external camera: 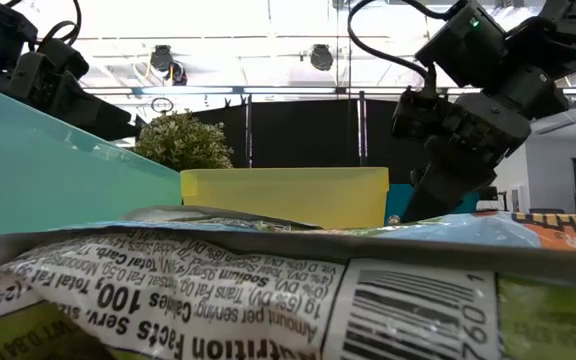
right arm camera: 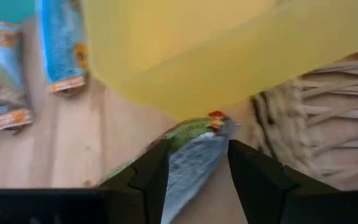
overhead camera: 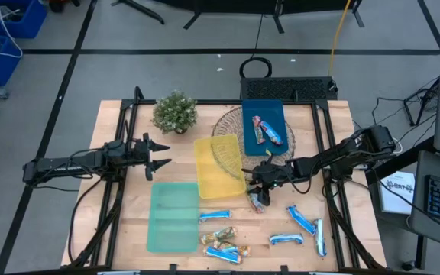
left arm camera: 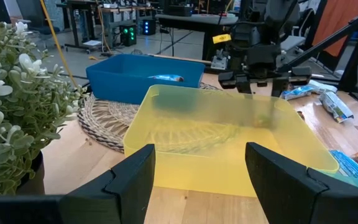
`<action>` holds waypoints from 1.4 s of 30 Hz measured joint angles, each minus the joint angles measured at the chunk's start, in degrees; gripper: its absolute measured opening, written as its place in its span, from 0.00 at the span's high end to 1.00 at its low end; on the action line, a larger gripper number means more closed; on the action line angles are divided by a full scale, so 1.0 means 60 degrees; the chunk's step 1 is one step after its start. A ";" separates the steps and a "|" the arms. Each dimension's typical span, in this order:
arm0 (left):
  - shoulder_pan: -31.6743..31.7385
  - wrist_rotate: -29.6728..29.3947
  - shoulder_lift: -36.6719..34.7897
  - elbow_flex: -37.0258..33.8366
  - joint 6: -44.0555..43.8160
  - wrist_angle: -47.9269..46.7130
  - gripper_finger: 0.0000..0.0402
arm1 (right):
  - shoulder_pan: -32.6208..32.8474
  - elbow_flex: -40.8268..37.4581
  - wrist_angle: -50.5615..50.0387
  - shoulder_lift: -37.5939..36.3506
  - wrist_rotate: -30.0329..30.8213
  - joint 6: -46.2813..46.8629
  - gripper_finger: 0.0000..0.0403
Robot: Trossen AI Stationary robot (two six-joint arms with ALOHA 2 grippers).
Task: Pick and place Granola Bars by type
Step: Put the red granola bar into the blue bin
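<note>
We're looking down on the table and the right gripper (overhead camera: 257, 200) is hanging just off the near corner of the yellow tray (overhead camera: 218, 165), fingers partly closed around a bar (right arm camera: 191, 158). In the right wrist view that bar is between the two fingers (right arm camera: 151, 171), not yet pinched, silver and green wrapper with a red tip, sitting over bare wood beside the tray's corner and the woven mat (right arm camera: 316, 118). It isn't lifted clear of the table yet.

The left gripper (overhead camera: 159, 156) is waiting on the other side of the yellow tray, near the plant (overhead camera: 175, 112), jaws spread wide and holding nothing.

Two bars (overhead camera: 266, 131) are already lying in the blue tray (overhead camera: 263, 127) on the mat. The green tray (overhead camera: 173, 216) is showing nothing inside. The rest of the bars are scattered along the near edge: a blue-and-white bar (overhead camera: 214, 216) beside the green tray, a cluster (overhead camera: 224, 244) in front, three more (overhead camera: 304, 229) to the right.

Here's our worry. The wrapper is shiny and crinkly, so we're expecting the hold to be slippery; a quick swing could let the bar twist or drop. The tray wall is right beside the fingers, so lifting too low could be nudging the yellow tray across the mat. And picking the wrong tray would be mixing types.
</note>
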 joint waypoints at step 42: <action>0.0000 -0.0003 -0.0004 0.0000 0.0003 0.0015 0.36 | 0.0044 -0.0004 -0.1211 -0.1392 0.0454 -0.1006 1.00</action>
